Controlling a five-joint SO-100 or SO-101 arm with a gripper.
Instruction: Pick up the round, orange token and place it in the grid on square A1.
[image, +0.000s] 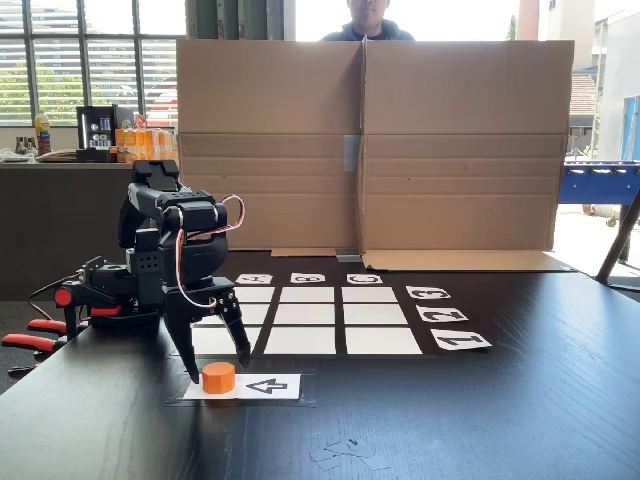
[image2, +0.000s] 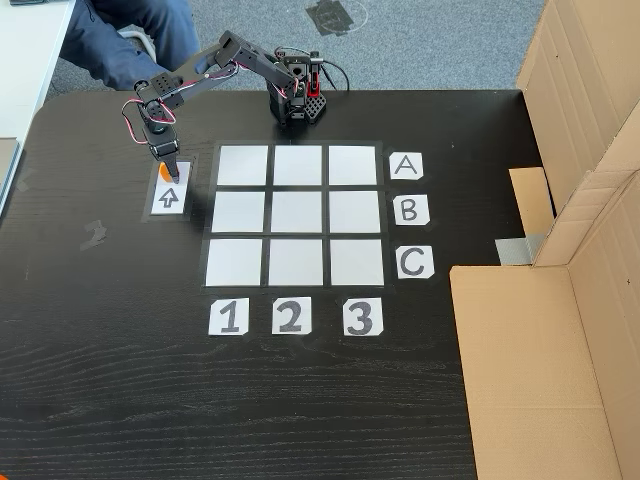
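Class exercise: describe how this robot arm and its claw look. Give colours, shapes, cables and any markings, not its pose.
The arm is built of black, blocky plastic segments, with boxy motor housings at the joints. Thin red and white wires loop loosely along its outside. The claw has two long, black, tapered fingers ending in points. Red-orange clamp handles sit beside its base, seen in a fixed view. No readable markings show.

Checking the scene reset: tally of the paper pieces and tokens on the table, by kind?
Blank white grid cells: 9
Letter labels (A, B, C): 3
Number labels (1, 2, 3): 3
Arrow card: 1
Orange token: 1
Total: 17
The pincer straddles the token, which sits on the arrow card.
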